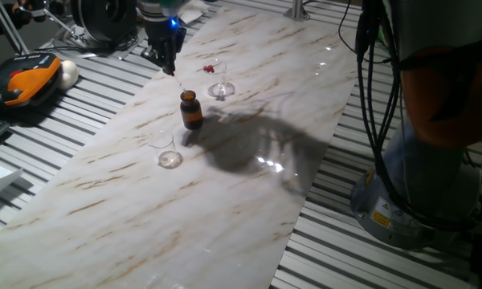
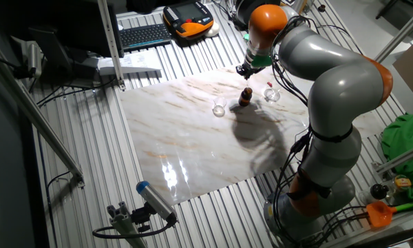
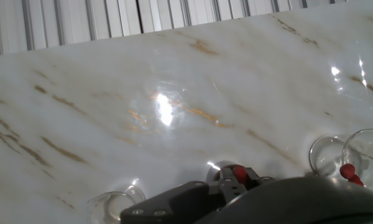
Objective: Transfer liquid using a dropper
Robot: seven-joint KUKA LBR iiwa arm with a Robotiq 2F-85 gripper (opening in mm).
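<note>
A small brown bottle [image 1: 192, 111] stands open on the marble board [image 1: 249, 201]; it also shows in the other fixed view [image 2: 246, 97]. My gripper [image 1: 169, 68] hangs just above and behind it, shut on the dropper [image 1: 177, 82], whose thin clear tube points down toward the bottle's neck. Nearer the camera stands a clear glass [image 1: 168, 154] that looks empty. A second glass [image 1: 219, 80] behind the bottle holds something red. In the hand view the red-marked glass [image 3: 362, 163] is at the right edge and another glass [image 3: 112, 205] is at the bottom left.
The board lies on a slatted metal table [image 1: 80, 104]. An orange and black pendant [image 1: 20, 84] and a keyboard [image 2: 144, 34] lie off the board's far side. The robot's base [image 1: 418, 193] and black cables [image 1: 373, 96] stand beside the board.
</note>
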